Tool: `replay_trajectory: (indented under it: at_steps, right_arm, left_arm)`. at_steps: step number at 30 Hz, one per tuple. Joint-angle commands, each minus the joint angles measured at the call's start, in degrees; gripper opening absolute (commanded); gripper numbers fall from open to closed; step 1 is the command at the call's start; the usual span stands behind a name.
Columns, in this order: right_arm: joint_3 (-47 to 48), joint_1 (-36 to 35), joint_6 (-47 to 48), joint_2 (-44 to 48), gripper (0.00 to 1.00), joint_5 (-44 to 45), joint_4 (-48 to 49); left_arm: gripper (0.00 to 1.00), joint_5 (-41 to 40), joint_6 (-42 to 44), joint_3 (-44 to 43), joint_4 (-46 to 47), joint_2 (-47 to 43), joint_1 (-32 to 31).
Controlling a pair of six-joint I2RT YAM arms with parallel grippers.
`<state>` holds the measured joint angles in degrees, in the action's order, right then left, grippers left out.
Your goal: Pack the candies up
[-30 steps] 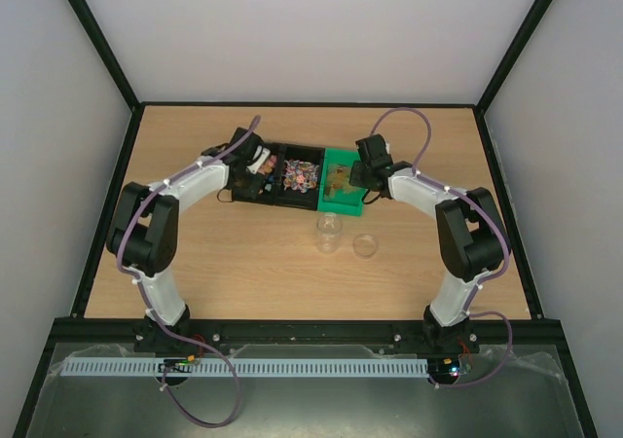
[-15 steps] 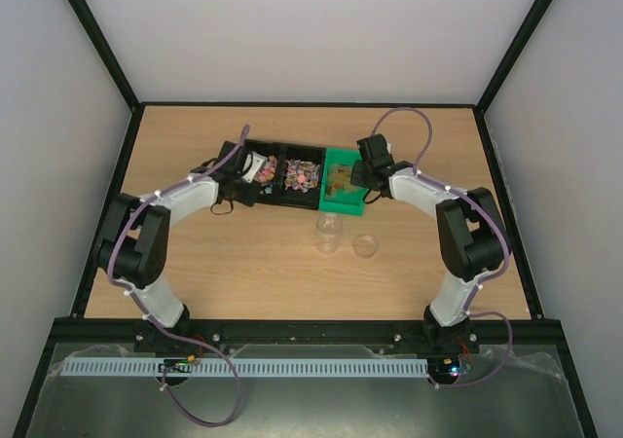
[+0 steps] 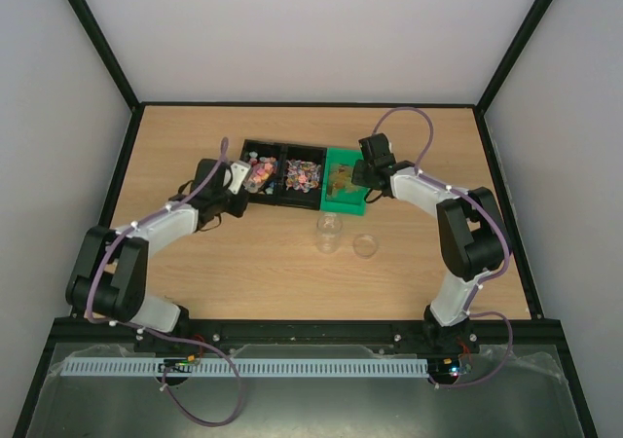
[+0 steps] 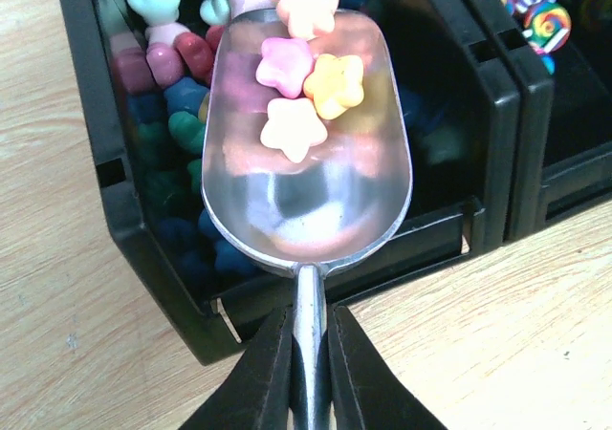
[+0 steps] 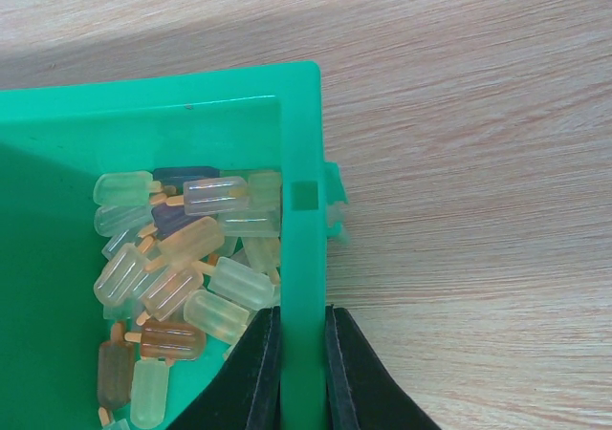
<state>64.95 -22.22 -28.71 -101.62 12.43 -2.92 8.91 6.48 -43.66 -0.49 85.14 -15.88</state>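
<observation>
Observe the left pincer clenched on the thin handle of the scoop, jaws pressed against both sides of the stem. Find four star-shaped candies lying loose in the bowl, toward its front lip, with the bowl held above the left compartment of the black tray. Find more candies heaped in that compartment below, and swirl-patterned ones in the neighbouring compartment.

Observe the right pincer clamped on the wall of the green bin, one finger inside and one outside. Note the lolly-shaped sweets inside the bin.

Locate the clear jar and the round lid just beside it on the counter, nearer the arm bases than the trays.

Handling, as a judgement:
- Treat the candies as very light, small and free to slide; expect no grip from the smooth metal bowl.
- Do not attempt to pinch single pieces; carry by the scoop only.
- Keep hold on the handle, close behind the bowl, to limit twist.
- Keep the bowl level or tipped slightly back during travel; avoid jerks.
- Expect the pieces nearest the lip to fall first.
- For a narrow jar mouth, set the lip over the opening, then tilt slowly.
</observation>
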Motion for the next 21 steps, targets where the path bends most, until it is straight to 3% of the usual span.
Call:
replay_trajectory:
  at_steps: [1, 10, 21]
  right_arm:
    - [0.6, 0.6, 0.2, -0.8, 0.01, 0.3, 1.1]
    - [0.8, 0.8, 0.7, -1.1, 0.02, -1.4, 1.0]
    - [1.1, 1.4, 1.2, -1.2, 0.37, -3.1, 0.5]
  left_arm:
    - [0.02, 3.4, 2.3, 5.3, 10.4, -4.8, 1.5]
    - [0.02, 6.6, 3.7, 8.1, 13.0, -9.0, 4.1]
    - [0.02, 15.8, 7.6, 6.6, 8.0, -12.8, 8.5]
